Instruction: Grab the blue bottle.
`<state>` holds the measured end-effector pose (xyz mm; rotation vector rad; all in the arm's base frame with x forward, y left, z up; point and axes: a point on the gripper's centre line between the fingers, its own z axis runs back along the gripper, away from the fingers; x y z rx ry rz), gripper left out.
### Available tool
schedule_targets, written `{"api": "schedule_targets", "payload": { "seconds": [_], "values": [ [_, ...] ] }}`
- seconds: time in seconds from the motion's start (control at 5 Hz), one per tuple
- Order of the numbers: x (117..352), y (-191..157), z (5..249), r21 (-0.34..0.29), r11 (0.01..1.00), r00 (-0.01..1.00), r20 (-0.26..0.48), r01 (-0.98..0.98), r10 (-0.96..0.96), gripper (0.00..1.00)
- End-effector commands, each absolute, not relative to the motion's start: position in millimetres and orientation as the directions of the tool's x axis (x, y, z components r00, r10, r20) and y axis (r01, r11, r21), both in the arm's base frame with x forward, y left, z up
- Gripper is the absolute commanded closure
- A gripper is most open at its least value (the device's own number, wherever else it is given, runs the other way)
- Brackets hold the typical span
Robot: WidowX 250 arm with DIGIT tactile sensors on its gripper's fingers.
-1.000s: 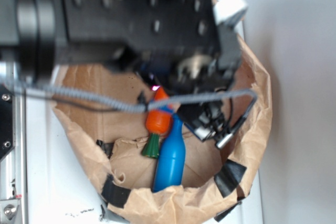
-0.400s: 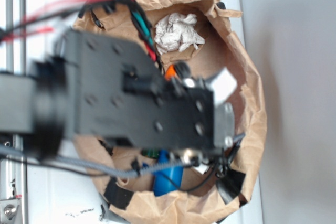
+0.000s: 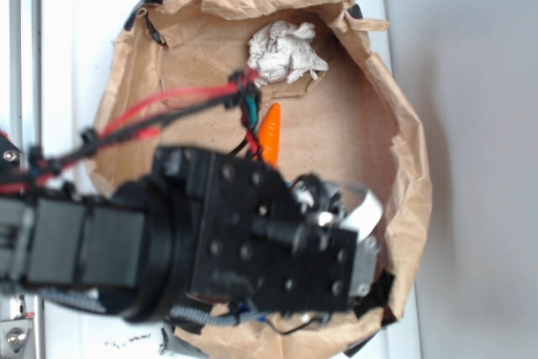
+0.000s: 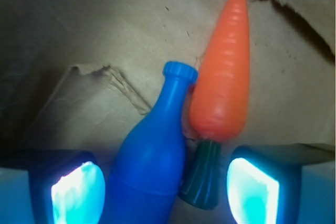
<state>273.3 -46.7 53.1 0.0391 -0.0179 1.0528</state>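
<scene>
Between the two glowing finger pads of your claw, seen from the wrist view, lies the glossy bright-blue plastic toy bottle, its narrow neck and lighter blue rim pointing away from the claw toward the upper middle. You have the jaws spread wide: one pad sits to the left of the bottle's body, the other well off to the right, and neither pad visibly touches the bottle. Just right of the bottle, also inside the gap, lies the orange toy carrot with a dark green stem; the stem end is near the right pad, the tip points away, and the carrot's side rests against the bottle's neck. Both toys lie flat on the creased brown paper lining. From the exterior view, your black arm body covers the bottle completely; only the carrot's tip shows beyond it. Farther out, past the carrot tip, a crumpled white paper wad sits near the far wall of the rolled-down brown paper bag.
</scene>
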Motion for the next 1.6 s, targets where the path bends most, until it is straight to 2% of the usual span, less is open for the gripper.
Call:
{"api": "schedule_targets", "payload": {
  "seconds": [0.0, 0.2, 0.4, 0.6, 0.8, 1.2, 1.4],
  "values": [
    [268, -62, 44, 0.113, 0.332, 0.338, 0.04, -0.937, 0.94, 0.0],
    [264, -62, 47, 0.103, 0.334, 0.339, 0.03, -0.937, 0.94, 0.0],
    [272, -52, 50, 0.057, 0.348, 0.35, 0.031, -0.936, 0.936, 0.0],
    [279, -38, 56, 0.025, 0.337, 0.338, 0.025, -0.941, 0.941, 1.0],
    [284, -26, 71, -0.042, 0.425, 0.425, 0.024, -0.904, 0.905, 1.0],
    [292, 8, 101, -0.114, 0.555, 0.559, -0.008, -0.824, 0.829, 1.0],
    [286, 19, 117, -0.116, 0.686, 0.682, 0.078, -0.718, 0.727, 1.0]
  ]
}}
